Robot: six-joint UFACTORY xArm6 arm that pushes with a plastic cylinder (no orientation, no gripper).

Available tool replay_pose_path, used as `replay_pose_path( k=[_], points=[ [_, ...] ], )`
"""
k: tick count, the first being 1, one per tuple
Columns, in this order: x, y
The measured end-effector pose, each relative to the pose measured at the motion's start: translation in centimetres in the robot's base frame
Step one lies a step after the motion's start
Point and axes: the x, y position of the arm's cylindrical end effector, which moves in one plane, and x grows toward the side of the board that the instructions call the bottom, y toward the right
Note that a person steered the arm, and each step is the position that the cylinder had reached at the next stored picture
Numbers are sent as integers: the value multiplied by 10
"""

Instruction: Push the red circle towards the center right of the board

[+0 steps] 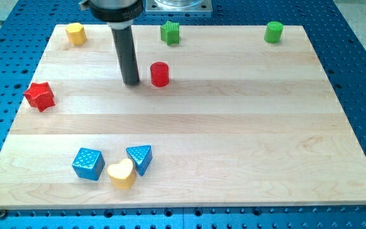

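Red circle (pixel 159 74) stands upright on the wooden board (pixel 234 127), in its upper half and left of centre; you will find the board's centre right well apart from it. My tip (pixel 131 83) rests just beside the circle on the view's left, a narrow gap showing between them. No claw is fitted to the rod, so you cannot tell any grip state. Outward, note the green star (pixel 169 32) above, the yellow block (pixel 75 33) at upper left, the green cylinder (pixel 273 32) at upper right, and the red star (pixel 40 96) at the left edge. Near the bottom, the blue cube (pixel 88 163), yellow heart (pixel 121 174) and blue triangle (pixel 140 158) cluster together.
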Motion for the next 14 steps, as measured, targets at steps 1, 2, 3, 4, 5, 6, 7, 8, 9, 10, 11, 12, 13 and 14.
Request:
replay_pose_path(
  k=[1, 2, 3, 4, 5, 6, 7, 8, 9, 10, 11, 12, 13, 14],
  points=[
    [-21, 8],
    [-17, 30],
    [-14, 47],
    [23, 102],
    [11, 94],
    [1, 61],
    [37, 82],
    [63, 94],
    [93, 160],
    [73, 90],
    [92, 105],
    [117, 121],
    [119, 132],
    [118, 194]
  ],
)
